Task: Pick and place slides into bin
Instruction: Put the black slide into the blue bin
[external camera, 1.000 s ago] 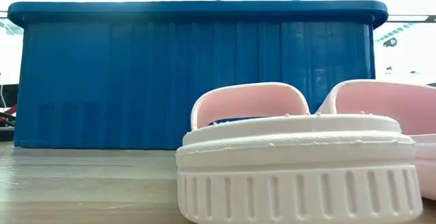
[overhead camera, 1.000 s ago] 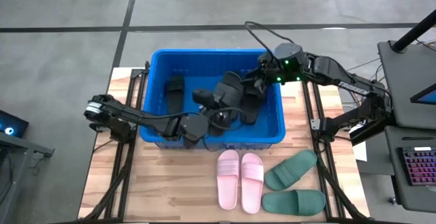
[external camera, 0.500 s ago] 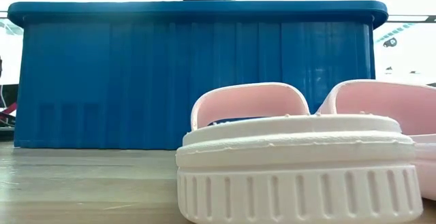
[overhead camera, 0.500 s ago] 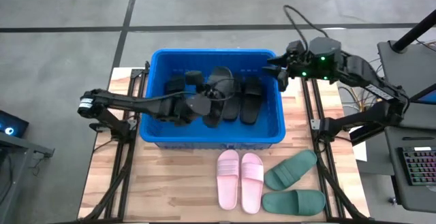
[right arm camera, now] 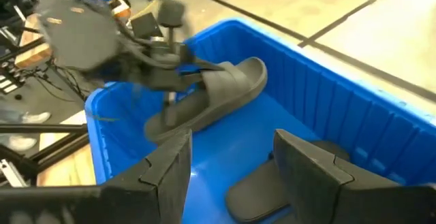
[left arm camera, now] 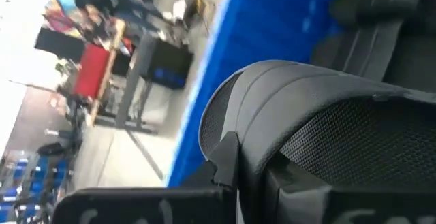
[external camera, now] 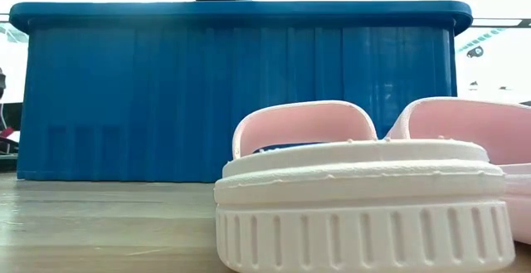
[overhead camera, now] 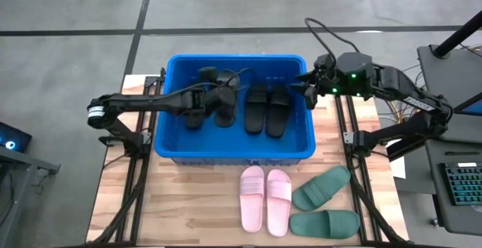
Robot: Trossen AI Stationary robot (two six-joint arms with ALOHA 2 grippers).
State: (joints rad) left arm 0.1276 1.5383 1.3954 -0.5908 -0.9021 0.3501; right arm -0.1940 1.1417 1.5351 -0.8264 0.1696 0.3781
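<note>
Left gripper (overhead camera: 205, 97) is over the big bright blue ribbed plastic bin (overhead camera: 172, 154), fingers clamped on a black foam slide sandal (overhead camera: 224, 102) carried above the bin floor; in the right wrist view that slide (right arm camera: 211, 94) hangs clear of the bottom, tilted, pinched by the edge of its strap. Right gripper (overhead camera: 307, 87) sits at the bin's right rim, fingers spread, nothing between them. Two more black slides (overhead camera: 266, 110) lie flat side by side on the bin floor, and another black one (overhead camera: 194, 114) seems to lie under the left arm, mostly covered. Still on the wooden table: two light pink slides (overhead camera: 265, 199) together just in front of the bin, two dark green slides (overhead camera: 325, 205) beside them to the right, one angled. Handling guess: light, moulded foam, somewhat flexible, matte so not slippery, not fragile; a drop into the bin should be harmless. Best hold looks like the wide strap or a sole edge at heel or toe; an end grip lets the slide droop and swing. Hidden: low view shows only the bin wall, the pink slides close up and a dark piece of arm or slide above the rim. Left wrist view shows the finger tips on the edge of the slide's strap.
</note>
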